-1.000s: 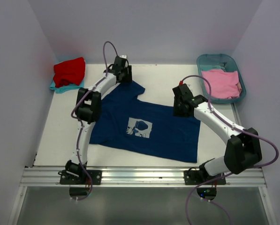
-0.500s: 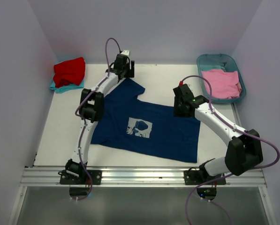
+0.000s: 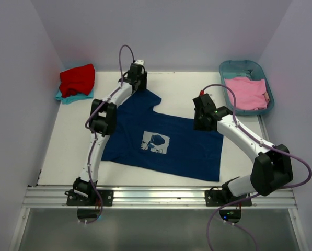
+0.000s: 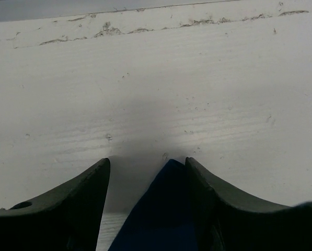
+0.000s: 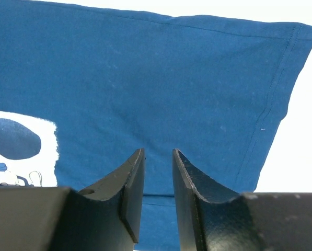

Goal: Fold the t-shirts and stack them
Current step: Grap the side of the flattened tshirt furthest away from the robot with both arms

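Left gripper (image 4: 148, 159) has slid slightly nearer, fingers spread about the far sleeve tip of the navy t-shirt (image 3: 187, 149) lying flat in the middle, while the right gripper (image 5: 158, 150) hangs over its far right edge, fingers narrowly apart.

I work in a robot lab: a left arm (image 3: 91, 152) and right arm (image 3: 240, 134) bolted to a metal rail (image 3: 156, 196), a white table (image 3: 61, 157), bare pale walls (image 3: 20, 68).

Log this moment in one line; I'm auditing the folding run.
navy shirt: flat, unfolded | left tool: open at its far tip | right tool: narrowly open above it
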Controlling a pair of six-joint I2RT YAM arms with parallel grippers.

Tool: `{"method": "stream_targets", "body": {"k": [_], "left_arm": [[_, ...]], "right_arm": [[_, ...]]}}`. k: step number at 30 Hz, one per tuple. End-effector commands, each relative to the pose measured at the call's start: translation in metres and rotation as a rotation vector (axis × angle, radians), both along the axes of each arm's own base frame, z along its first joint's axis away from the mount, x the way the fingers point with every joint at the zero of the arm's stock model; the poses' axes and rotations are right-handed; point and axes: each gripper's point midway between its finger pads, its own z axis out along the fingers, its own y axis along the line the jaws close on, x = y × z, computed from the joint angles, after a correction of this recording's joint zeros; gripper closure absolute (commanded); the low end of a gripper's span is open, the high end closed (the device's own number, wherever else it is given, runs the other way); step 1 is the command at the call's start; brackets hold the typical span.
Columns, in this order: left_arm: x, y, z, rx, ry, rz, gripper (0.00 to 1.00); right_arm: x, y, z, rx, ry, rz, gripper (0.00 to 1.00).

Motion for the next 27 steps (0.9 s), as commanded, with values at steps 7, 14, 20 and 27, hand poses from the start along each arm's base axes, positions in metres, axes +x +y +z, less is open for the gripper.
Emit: {"method": "stream_targets", "body": {"k": [7,14,20,27], "left_arm": [[-0.027,0.004,-0.022,0.087,0.095,-0.029,0.48],[-0.039,0.004,-0.011,0.099,0.096,-0.018,1.00],[-0.041,0.017,0.025,0.126,0.040,0.019,1.00],[-0.052,0.032,0.098,0.124,-0.064,0.064,1.00]], "right_arm": [[0.001,0.001,0.008,0.028,-0.045,-0.004,0.76],[0.002,-0.004,0.009,0.011,-0.059,-0.037,1.00],[0.015,-0.026,0.024,-0.060,-0.150,-0.168,1.00],[0.039,-0.062,0.038,-0.141,-0.191,-0.364,0.71]]}}
